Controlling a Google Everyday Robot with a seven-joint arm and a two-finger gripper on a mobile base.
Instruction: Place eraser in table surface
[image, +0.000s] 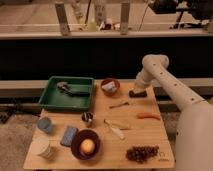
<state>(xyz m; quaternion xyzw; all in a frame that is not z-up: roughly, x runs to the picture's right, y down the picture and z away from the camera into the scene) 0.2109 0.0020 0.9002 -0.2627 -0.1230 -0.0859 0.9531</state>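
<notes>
The black eraser (138, 93) is at the back right of the light wooden table surface (150, 135), near its far edge. My gripper (137, 89) comes down from the white arm (165, 82) at the right, right to the eraser. I cannot tell whether the eraser rests on the tabletop or is still held.
A green tray (50, 100) with a dark tool stands back left, a red bowl (110, 87) beside it. A small utensil (121, 104), an orange carrot (148, 116), a banana (115, 129), grapes (142, 153), a dark cup (87, 118), a blue sponge (69, 135), a bowl with an orange (85, 145) and cups (41, 147) are spread about.
</notes>
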